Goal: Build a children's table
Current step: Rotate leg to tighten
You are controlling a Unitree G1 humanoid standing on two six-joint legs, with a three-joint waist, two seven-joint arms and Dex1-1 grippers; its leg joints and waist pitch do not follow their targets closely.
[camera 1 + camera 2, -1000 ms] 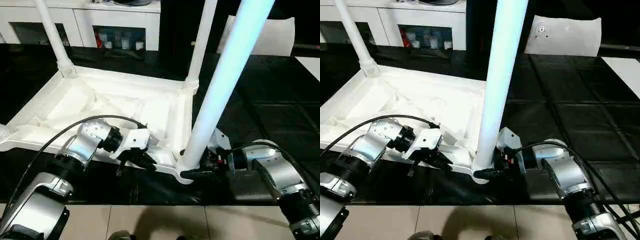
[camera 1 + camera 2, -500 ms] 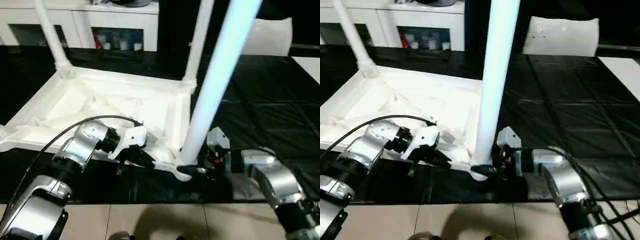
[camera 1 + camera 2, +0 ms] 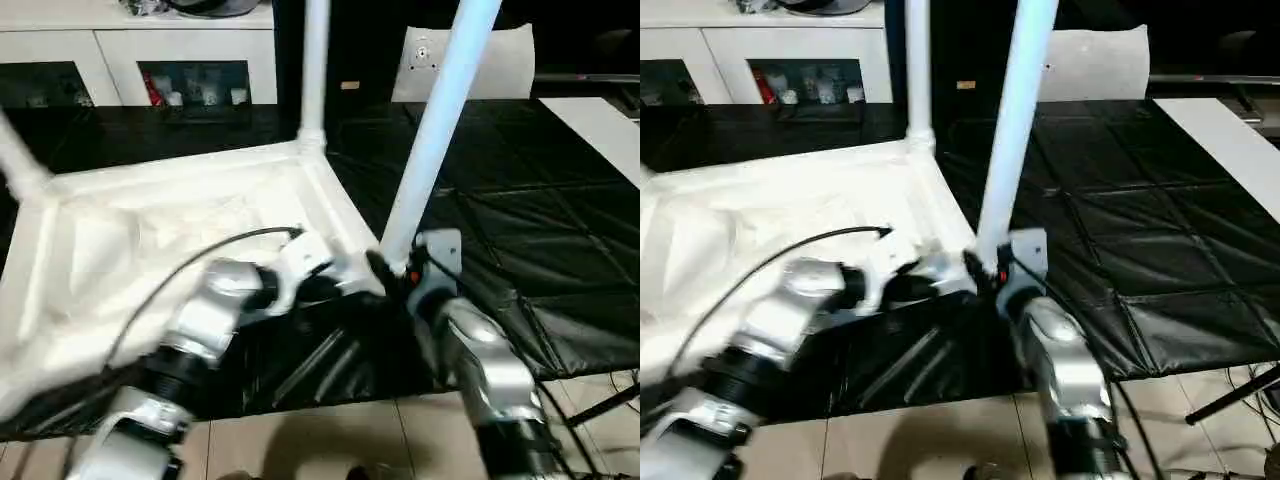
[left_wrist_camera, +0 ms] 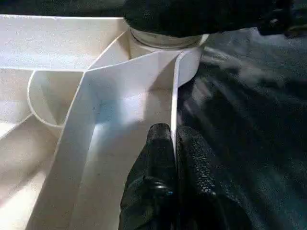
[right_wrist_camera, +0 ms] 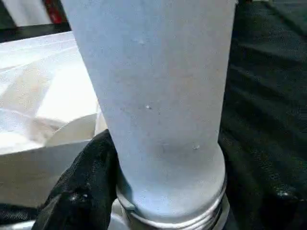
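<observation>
Lying upside down on the black counter, the children's table had its ribbed underside facing up. From its near right corner socket a long white leg rose at a slight lean. Another leg stood upright in the far corner, and a third slanted up at the left edge.

The left hand had its two black fingers pressed together on the thin raised rim of the tabletop, one on each side of the wall, just beside that near right socket. The right hand was at the foot of the leaning leg. In the right wrist view a black finger lay against the leg's base, right above its ridged collar. The other finger showed on the right side of the leg, and the hand looked clamped around it.

Both silver forearms reached in close together, with a black cable looping over the left one. Behind the counter stood white cabinets, and a white cushion-like thing rested at the far right. Pale floor tiles showed below the counter's edge.
</observation>
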